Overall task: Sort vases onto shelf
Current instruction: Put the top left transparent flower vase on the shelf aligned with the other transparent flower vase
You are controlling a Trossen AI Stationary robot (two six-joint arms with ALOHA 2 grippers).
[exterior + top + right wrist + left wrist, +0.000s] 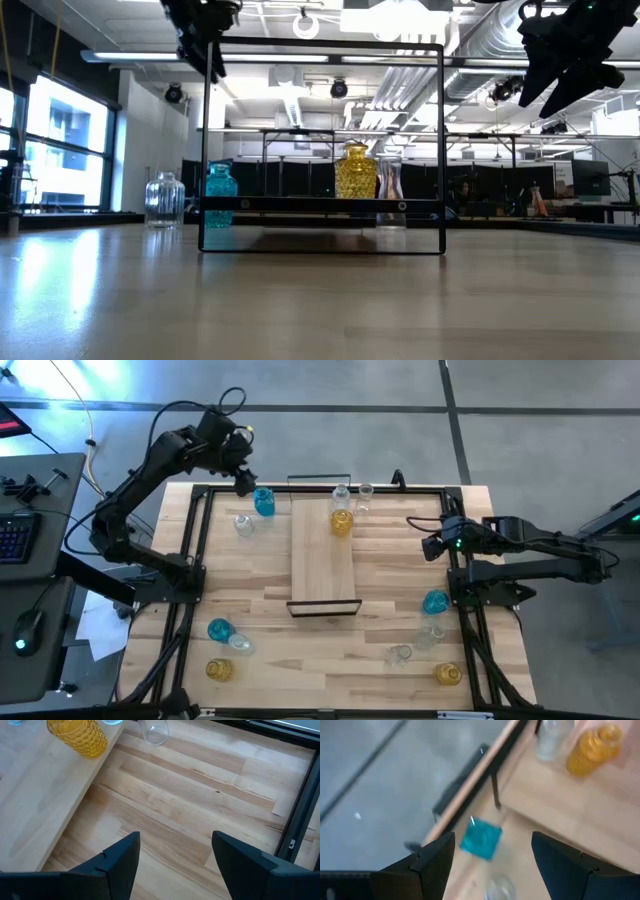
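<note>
The shelf (pixel 324 560) is a light-wood board with black end frames, lying mid-table. An amber vase (pixel 341 522) and a clear vase (pixel 342 497) stand on its far end. A teal vase (pixel 264 501) and a clear vase (pixel 243 524) stand on the table left of it. My left gripper (pixel 243 482) hovers open above the table's far-left part, just beyond the teal vase (pixel 481 839). My right gripper (pixel 430 545) hangs open over bare table right of the shelf, its wrist view showing the amber vase (pixel 80 735) and the shelf board (pixel 45 795).
Another clear vase (pixel 366 491) stands by the shelf's far-right corner. Near left are a teal (pixel 219 629), a clear (pixel 240 644) and an amber vase (pixel 219 670). Near right are a teal (pixel 435 602), two clear (pixel 430 634) (pixel 399 654) and an amber vase (pixel 448 674).
</note>
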